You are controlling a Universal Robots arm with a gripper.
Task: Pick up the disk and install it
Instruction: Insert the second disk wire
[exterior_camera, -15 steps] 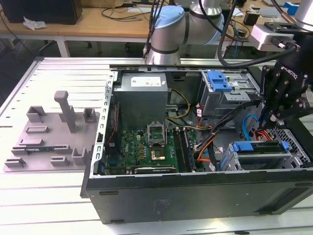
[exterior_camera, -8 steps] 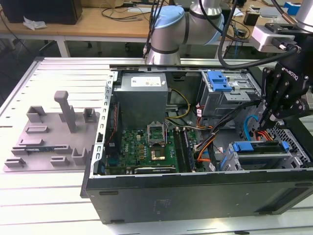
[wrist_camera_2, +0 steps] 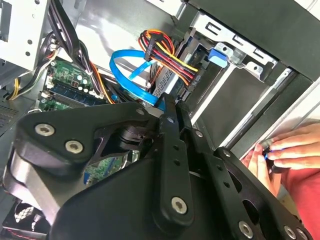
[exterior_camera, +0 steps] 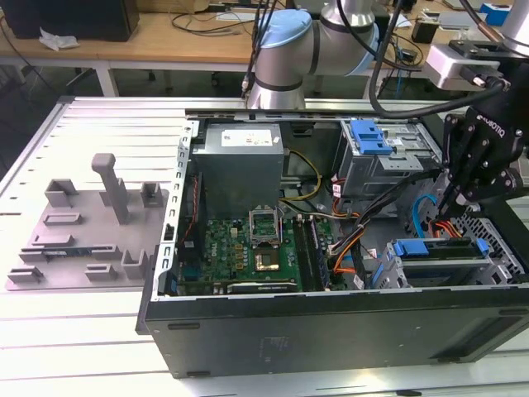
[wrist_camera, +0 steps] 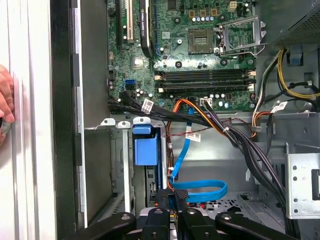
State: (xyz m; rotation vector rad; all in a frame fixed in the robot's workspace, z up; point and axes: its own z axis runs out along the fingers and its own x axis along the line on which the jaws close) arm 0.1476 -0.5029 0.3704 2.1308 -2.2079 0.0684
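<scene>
Disk (exterior_camera: 438, 266) seated in the lower drive cage (exterior_camera: 496, 265) of the open case (exterior_camera: 331, 327), at the exterior view's right, close to the case's front corner. Silver-grey body lying flat, blue carrier (exterior_camera: 436, 247) along its top edge. Seen in the first wrist view (wrist_camera: 146, 150) as a blue block sitting between the cage's metal rails. Seen in the second wrist view as a blue tab (wrist_camera_2: 218, 56) poking out at the mouth of the cage.

Tool (exterior_camera: 453, 201) poised above the case interior, just beside the cage at its end away from the motherboard (exterior_camera: 248, 248), not touching the disk. Fingers (wrist_camera_2: 172, 150) nearly closed in both wrist views, a small gap left between them, something most likely held. Tips (wrist_camera: 176, 200) right next to the looped blue cable (wrist_camera: 200, 190) and its dark plug; contact with the plug impossible to judge. Bundle of red, yellow and black wires (wrist_camera_2: 167, 55) just beyond the tips in the second wrist view.

Power supply (exterior_camera: 240, 161) at the back of the case. Grey fixture (exterior_camera: 91, 223) lying on the table (exterior_camera: 66, 331) at the exterior view's left, well apart from the tool. Person's hands beyond the outer edge of the case, also seen in the first wrist view (wrist_camera: 5, 105).
</scene>
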